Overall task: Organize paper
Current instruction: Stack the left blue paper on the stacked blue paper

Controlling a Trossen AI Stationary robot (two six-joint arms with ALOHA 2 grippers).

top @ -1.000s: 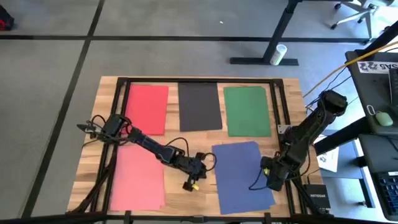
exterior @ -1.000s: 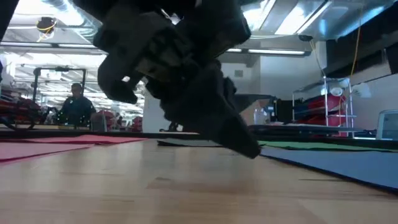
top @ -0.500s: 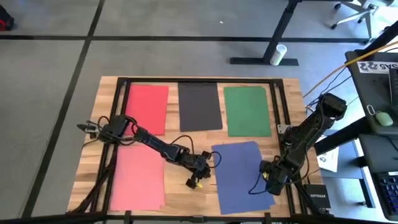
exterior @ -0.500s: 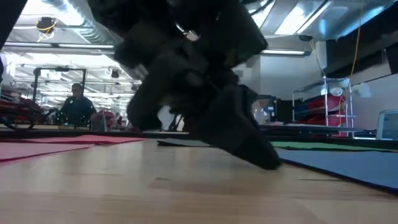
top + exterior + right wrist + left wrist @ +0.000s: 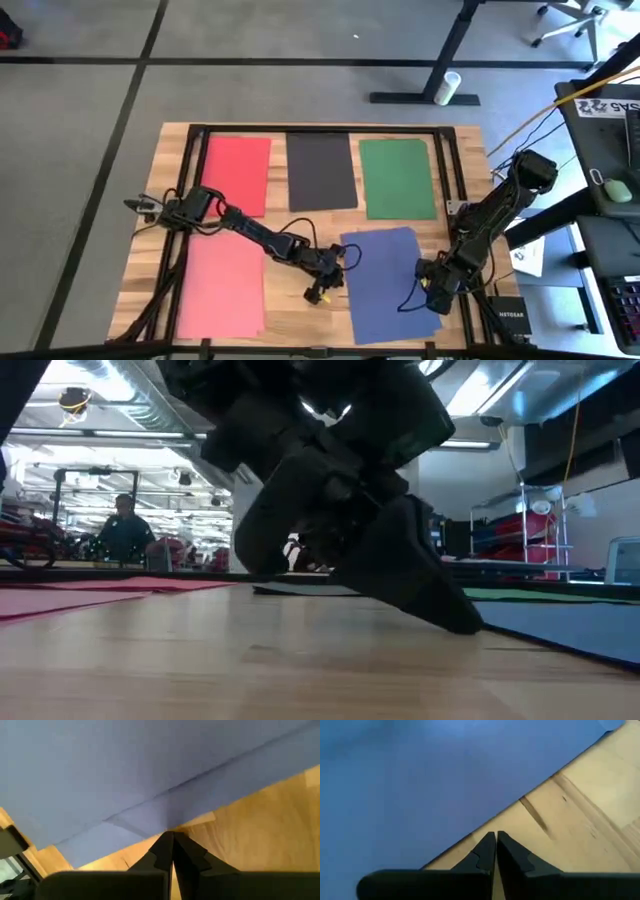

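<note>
On the wooden table [image 5: 155, 195], sheets of paper in 5 colours lie flat inside a dark frame [image 5: 320, 128]. The red sheet [image 5: 237, 174], the black sheet [image 5: 321, 170] and the green sheet [image 5: 397, 178] form a row along the far side. The pink sheet [image 5: 222, 284] lies on the near left, and the blue sheets [image 5: 388, 282] on the near right, turned slightly askew from the others.

The left gripper [image 5: 322, 287] reaches low across the middle of the table to the blue sheets' left edge. In the left wrist view its fingers [image 5: 482, 855] are pressed together with nothing between them, tips over bare wood just beside the blue edge. The low view shows this gripper [image 5: 440, 610] slanting down to the tabletop.

The right gripper [image 5: 433, 291] sits at the blue sheets' right edge. In the right wrist view its fingers [image 5: 165, 849] are clenched together, tips meeting the paper's border, where a second blue sheet sticks out from under the upper one; whether they pinch the edge cannot be told.

A person [image 5: 123, 528] shows far behind the table.
</note>
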